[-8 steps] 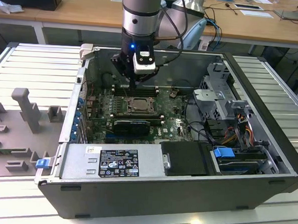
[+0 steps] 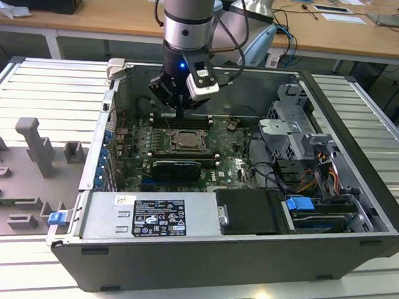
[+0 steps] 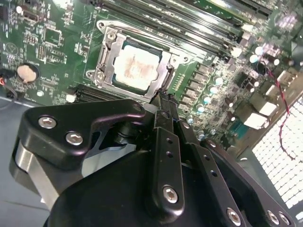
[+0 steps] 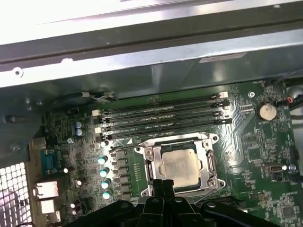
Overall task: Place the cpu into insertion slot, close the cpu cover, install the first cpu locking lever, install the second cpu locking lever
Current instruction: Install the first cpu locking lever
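Note:
The cpu (image 3: 136,66) lies flat in the insertion slot (image 2: 184,141) on the green board, its silvery top smeared with pale paste. The cpu cover (image 3: 106,52) lies down around it as a metal frame, and the chip shows through its window. My gripper (image 3: 163,100) is shut, with its thin black fingers pressed together and nothing seen between them. The tips hover at one edge of the socket frame. In the first wrist view the gripper (image 4: 163,185) stands just beside the cpu (image 4: 180,166) and the cover (image 4: 207,163). In the exterior view the gripper (image 2: 181,112) hangs over the socket's far side.
Long black memory slots (image 4: 161,116) run beside the socket. The case's back wall (image 2: 256,92) stands close behind the arm. A drive cage (image 2: 295,121), cables (image 2: 318,179) and a black shroud (image 2: 250,212) take up the exterior view's right. Grey fixtures (image 2: 32,144) sit outside the case.

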You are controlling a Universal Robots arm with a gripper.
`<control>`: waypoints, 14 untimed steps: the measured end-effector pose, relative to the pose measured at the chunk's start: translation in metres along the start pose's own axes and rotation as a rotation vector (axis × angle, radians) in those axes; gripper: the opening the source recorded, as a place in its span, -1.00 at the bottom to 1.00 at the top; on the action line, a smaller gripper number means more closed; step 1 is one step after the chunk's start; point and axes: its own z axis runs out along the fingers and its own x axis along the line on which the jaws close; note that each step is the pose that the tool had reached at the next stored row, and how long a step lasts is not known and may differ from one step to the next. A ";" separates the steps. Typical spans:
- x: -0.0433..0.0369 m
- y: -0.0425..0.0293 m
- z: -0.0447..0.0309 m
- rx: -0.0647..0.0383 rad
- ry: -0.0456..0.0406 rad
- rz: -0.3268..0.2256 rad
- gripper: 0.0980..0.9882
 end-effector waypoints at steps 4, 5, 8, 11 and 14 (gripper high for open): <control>0.0076 -0.0013 0.0041 -0.002 -0.0040 -0.009 -0.98; 0.0102 -0.0017 0.0050 -0.003 -0.0037 -0.012 -0.98; 0.0108 -0.0018 0.0065 -0.004 -0.0001 -0.090 -0.98; 0.0257 -0.0039 0.0074 -0.004 -0.0001 -0.093 -0.98; 0.0363 -0.0051 0.0075 -0.006 0.0000 -0.093 -0.98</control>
